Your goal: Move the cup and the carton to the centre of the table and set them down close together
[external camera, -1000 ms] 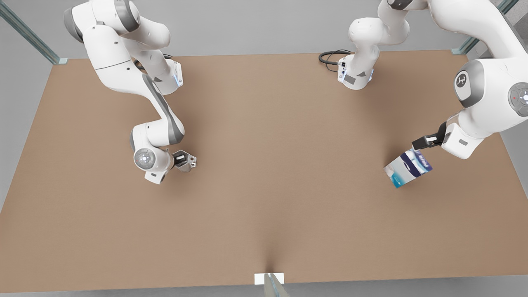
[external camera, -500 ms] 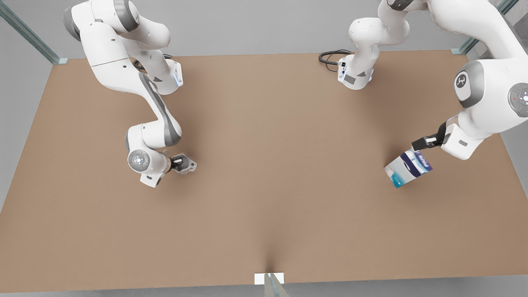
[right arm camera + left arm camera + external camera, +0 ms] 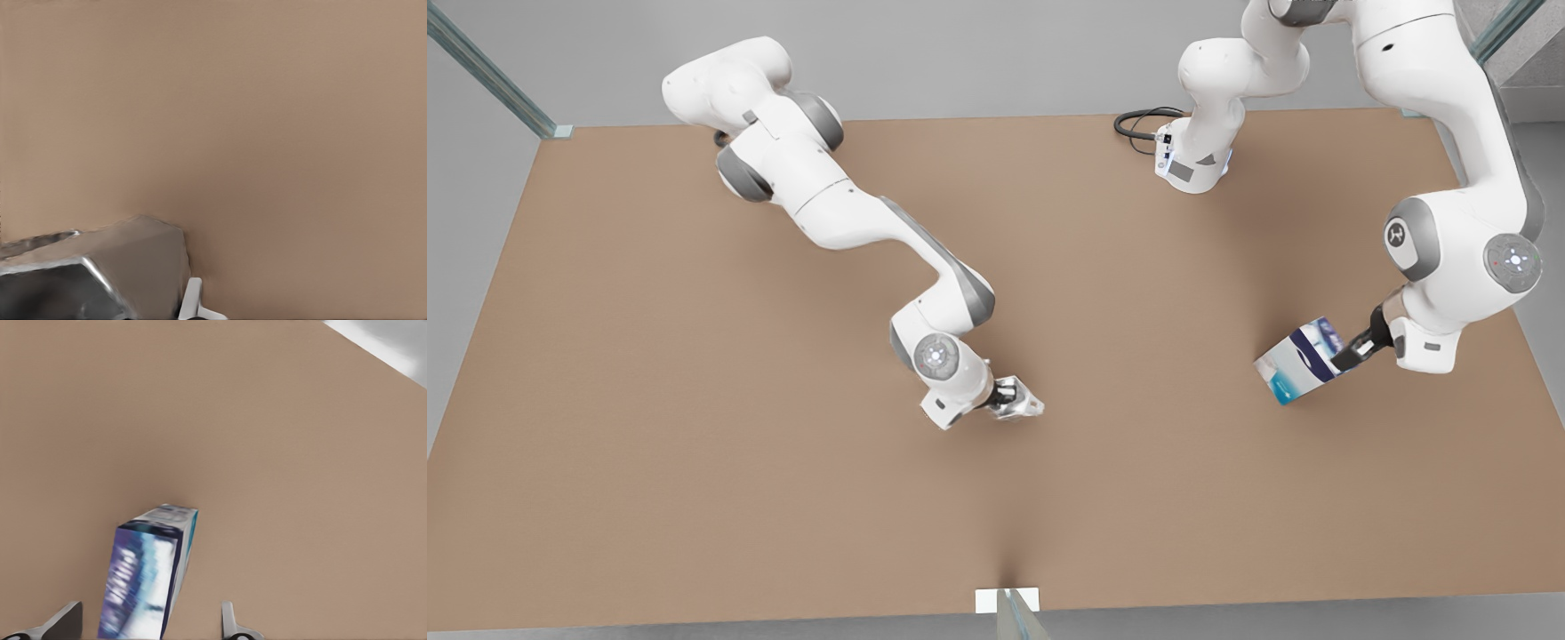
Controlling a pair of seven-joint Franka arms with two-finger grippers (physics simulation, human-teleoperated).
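Right gripper (image 3: 1007, 404) clenched on the cup (image 3: 1021, 403) above mid table (image 3: 694, 444), left gripper (image 3: 143, 623) spread around the carton (image 3: 1303, 360), fingers (image 3: 230, 623) not touching it

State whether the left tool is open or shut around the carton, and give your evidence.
Open. In the left wrist view the left tool straddles the carton, with its fingers standing clear of the sides.

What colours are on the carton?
The carton is white with a dark blue band and light blue end, clearest in the front view.

Cup (image 3: 93, 273) cropped by frame edge
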